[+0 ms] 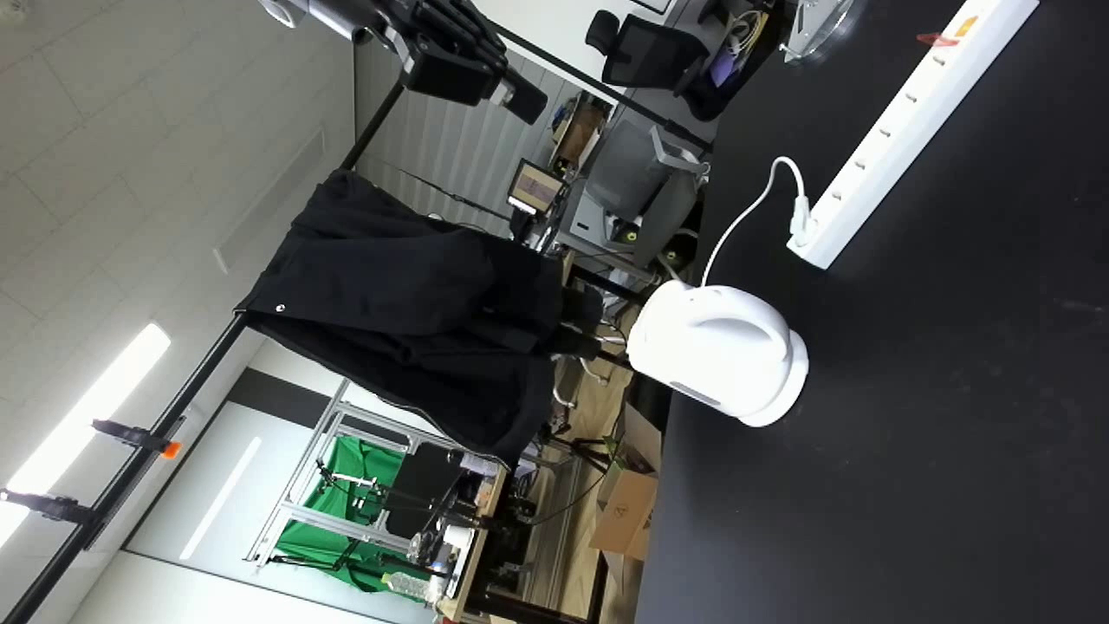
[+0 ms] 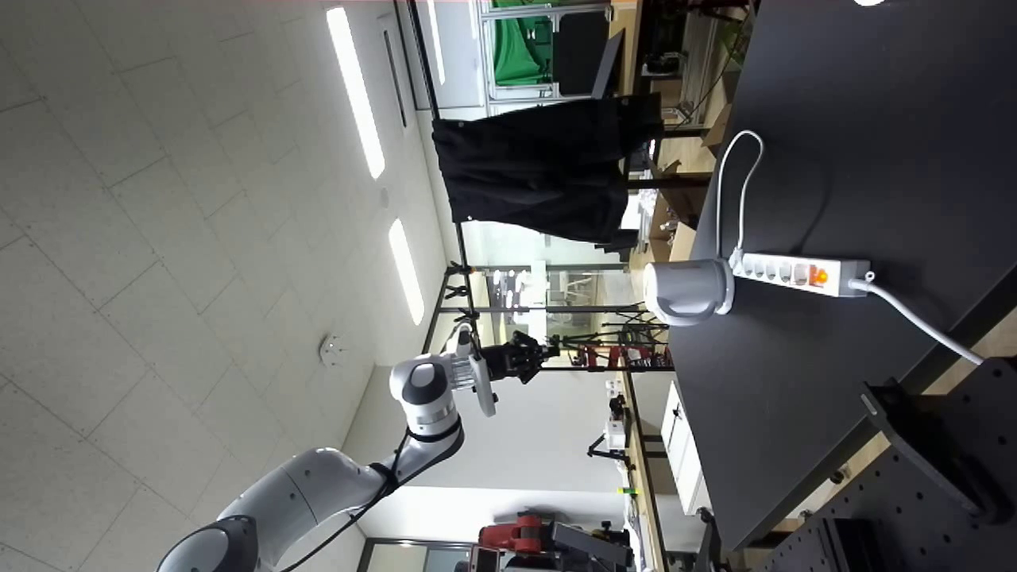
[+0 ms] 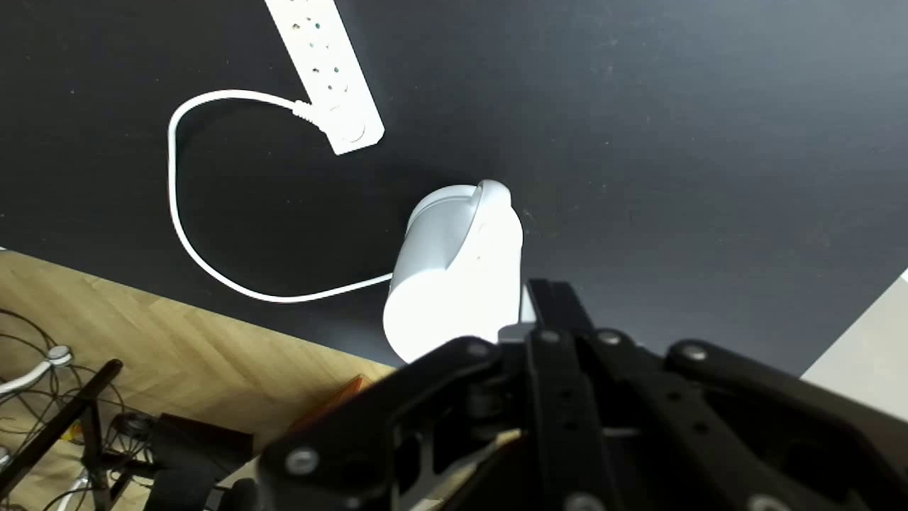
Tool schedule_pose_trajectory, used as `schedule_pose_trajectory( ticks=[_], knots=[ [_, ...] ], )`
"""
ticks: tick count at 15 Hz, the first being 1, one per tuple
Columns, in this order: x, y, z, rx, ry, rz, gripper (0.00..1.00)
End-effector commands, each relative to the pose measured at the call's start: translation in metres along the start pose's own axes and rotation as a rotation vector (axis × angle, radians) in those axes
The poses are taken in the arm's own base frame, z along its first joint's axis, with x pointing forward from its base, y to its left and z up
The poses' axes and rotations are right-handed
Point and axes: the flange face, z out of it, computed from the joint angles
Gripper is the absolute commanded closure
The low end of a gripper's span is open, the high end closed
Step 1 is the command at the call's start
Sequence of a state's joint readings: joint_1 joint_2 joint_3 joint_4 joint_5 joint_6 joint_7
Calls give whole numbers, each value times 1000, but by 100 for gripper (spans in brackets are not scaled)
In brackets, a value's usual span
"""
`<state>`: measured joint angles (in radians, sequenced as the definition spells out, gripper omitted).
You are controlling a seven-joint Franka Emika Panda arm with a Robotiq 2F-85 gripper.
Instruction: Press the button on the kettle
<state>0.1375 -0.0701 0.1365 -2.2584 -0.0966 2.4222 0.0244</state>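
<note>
My fingers (image 3: 545, 312) are pressed together, tip against tip, holding nothing. The gripper (image 3: 555, 289) hangs in the air at the end of the raised arm (image 2: 318, 485), and in both exterior views I see it well apart from the kettle (image 3: 454, 284). In my wrist view its black linkage covers a little of the kettle's upper end.

The kettle is white and stands upright on the dark table (image 3: 674, 156), near the end of a white power strip (image 3: 328, 78), with its handle (image 3: 489, 202) plain to see. I cannot make out its button from here. A white cord (image 3: 175, 206) leaves the kettle, bends in a wide loop, and ends in a plug (image 3: 305, 111) seated in the strip's end socket. In an exterior view I see an orange switch (image 2: 819, 276) on the strip and a thicker cable (image 2: 922, 319) running out past it.

Farther off, black cloth (image 1: 416, 277) hangs over a pole (image 1: 204, 368), and an office chair (image 1: 650, 54) stands behind.
</note>
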Motion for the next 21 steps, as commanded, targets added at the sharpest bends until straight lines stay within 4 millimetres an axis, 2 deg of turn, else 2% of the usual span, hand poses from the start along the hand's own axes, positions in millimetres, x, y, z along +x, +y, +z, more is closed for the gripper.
schedule_pose_trajectory(
  ticks=[1, 3, 8, 12, 19, 20, 21],
  knots=[
    [1, 0, -1, 0, 0, 0, 98],
    [1, 0, -1, 0, 1, 0, 100],
    [3, 3, 19, -79, 160, -2, 100],
    [5, 9, 50, -92, 194, 5, 100],
    [4, 19, 116, -71, 122, 23, 100],
    [3, 17, 123, -33, 58, 39, 100],
    [-5, 17, 115, -58, 102, 19, 99]
  ],
)
